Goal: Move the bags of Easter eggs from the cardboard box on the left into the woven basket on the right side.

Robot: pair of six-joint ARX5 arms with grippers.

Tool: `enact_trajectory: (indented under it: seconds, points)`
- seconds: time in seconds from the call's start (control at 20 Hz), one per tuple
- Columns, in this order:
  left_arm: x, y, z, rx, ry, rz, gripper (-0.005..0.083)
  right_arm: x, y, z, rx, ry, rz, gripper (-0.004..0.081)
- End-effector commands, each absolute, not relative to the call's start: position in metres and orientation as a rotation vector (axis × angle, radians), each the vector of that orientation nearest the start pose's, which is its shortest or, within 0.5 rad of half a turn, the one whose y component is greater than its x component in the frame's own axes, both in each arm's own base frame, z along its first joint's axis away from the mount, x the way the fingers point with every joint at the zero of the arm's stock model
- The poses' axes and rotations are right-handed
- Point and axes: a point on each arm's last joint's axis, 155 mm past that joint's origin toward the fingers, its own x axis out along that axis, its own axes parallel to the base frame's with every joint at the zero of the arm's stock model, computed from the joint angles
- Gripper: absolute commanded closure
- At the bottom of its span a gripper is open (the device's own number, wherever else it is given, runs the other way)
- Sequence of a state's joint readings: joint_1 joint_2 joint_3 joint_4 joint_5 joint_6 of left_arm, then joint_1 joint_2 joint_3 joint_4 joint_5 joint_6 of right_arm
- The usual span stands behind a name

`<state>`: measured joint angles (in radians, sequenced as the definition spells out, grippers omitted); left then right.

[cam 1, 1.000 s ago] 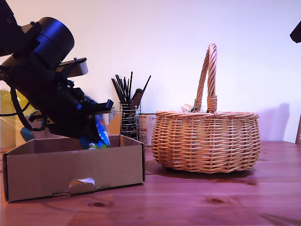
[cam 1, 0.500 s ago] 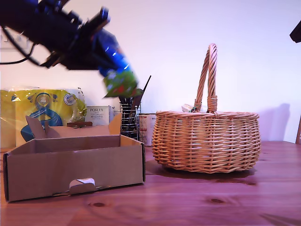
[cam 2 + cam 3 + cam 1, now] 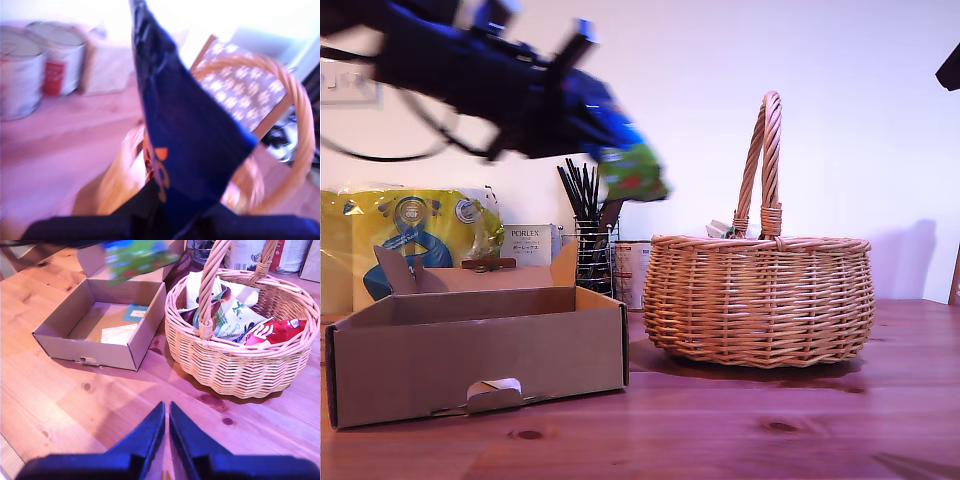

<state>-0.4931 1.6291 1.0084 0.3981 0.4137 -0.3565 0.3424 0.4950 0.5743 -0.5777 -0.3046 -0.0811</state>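
Observation:
My first gripper (image 3: 568, 100) is high over the cardboard box (image 3: 480, 350) and shut on a blue bag of Easter eggs (image 3: 620, 140) with a green lower end, blurred by motion. In the first wrist view that blue bag (image 3: 185, 140), printed in orange, hangs over the woven basket (image 3: 280, 150). The basket (image 3: 760, 300) stands at the exterior view's right and holds a white bag (image 3: 227, 315) and a red bag (image 3: 272, 332). My second gripper (image 3: 167, 412) is shut and empty above the table in front of the basket (image 3: 240, 370). The box floor (image 3: 95, 320) shows only two paper slips.
Behind the box stand a yellow plastic pack (image 3: 410, 230), a white Porlex box (image 3: 525, 245), a wire pot of black sticks (image 3: 588, 230) and tins (image 3: 630, 270). A dark part (image 3: 950, 70) shows at the exterior view's upper right edge. The table (image 3: 740, 430) is wooden.
My first gripper has lifted the blue bag out of the box, then swung it toward the exterior view's right, closer to the basket. Box and basket have not moved.

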Motion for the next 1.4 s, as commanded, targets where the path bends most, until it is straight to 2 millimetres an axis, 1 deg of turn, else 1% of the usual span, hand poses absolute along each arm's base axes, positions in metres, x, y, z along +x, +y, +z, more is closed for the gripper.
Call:
enact_trajectory:
  seconds: [0.0, 0.1, 0.3, 0.4, 0.6, 0.8, 0.85, 0.9, 0.95, 1.05, 1.1, 1.15, 1.3, 1.35]
  points:
    - [0.408, -0.326, 0.227, -0.332, 0.383, -0.915, 0.0794, 0.208, 0.134, 0.198, -0.092, 0.461, 0.66, 0.0782]
    - [0.417, -0.353, 0.225, -0.341, 0.411, -0.964, 0.0794, 0.209, 0.134, 0.198, -0.092, 0.46, 0.66, 0.0782]
    - [0.431, -0.393, 0.199, -0.337, 0.515, -1.019, 0.0794, 0.209, 0.134, 0.199, -0.092, 0.457, 0.661, 0.0782]
    - [0.43, -0.41, 0.189, -0.342, 0.549, -1.056, 0.0794, 0.209, 0.134, 0.199, -0.092, 0.457, 0.661, 0.0782]
    - [0.421, -0.431, 0.162, -0.336, 0.63, -1.084, 0.0794, 0.209, 0.134, 0.199, -0.092, 0.456, 0.66, 0.0782]
    - [0.413, -0.438, 0.155, -0.324, 0.65, -1.087, 0.0793, 0.209, 0.134, 0.2, -0.092, 0.455, 0.661, 0.0782]
    - [0.411, -0.438, 0.152, -0.323, 0.667, -1.083, 0.078, 0.209, 0.134, 0.2, -0.092, 0.454, 0.661, 0.0782]
    - [0.409, -0.437, 0.147, -0.322, 0.688, -1.076, 0.0734, 0.209, 0.134, 0.2, -0.092, 0.454, 0.661, 0.0782]
    - [0.408, -0.437, 0.144, -0.32, 0.706, -1.072, 0.0644, 0.209, 0.134, 0.2, -0.092, 0.454, 0.661, 0.0782]
    - [0.406, -0.437, 0.141, -0.303, 0.711, -1.07, 0.0425, 0.209, 0.135, 0.2, -0.092, 0.454, 0.662, 0.0782]
    - [0.406, -0.437, 0.141, -0.3, 0.706, -1.072, 0.0357, 0.209, 0.135, 0.2, -0.092, 0.454, 0.662, 0.0782]
    - [0.407, -0.437, 0.144, -0.288, 0.694, -1.078, 0.0329, 0.209, 0.135, 0.2, -0.092, 0.454, 0.662, 0.0782]
    - [0.412, -0.432, 0.156, -0.236, 0.669, -1.082, 0.0329, 0.209, 0.135, 0.2, -0.092, 0.454, 0.662, 0.0782]
    - [0.412, -0.428, 0.163, -0.218, 0.655, -1.081, 0.0329, 0.209, 0.135, 0.2, -0.092, 0.454, 0.662, 0.0782]
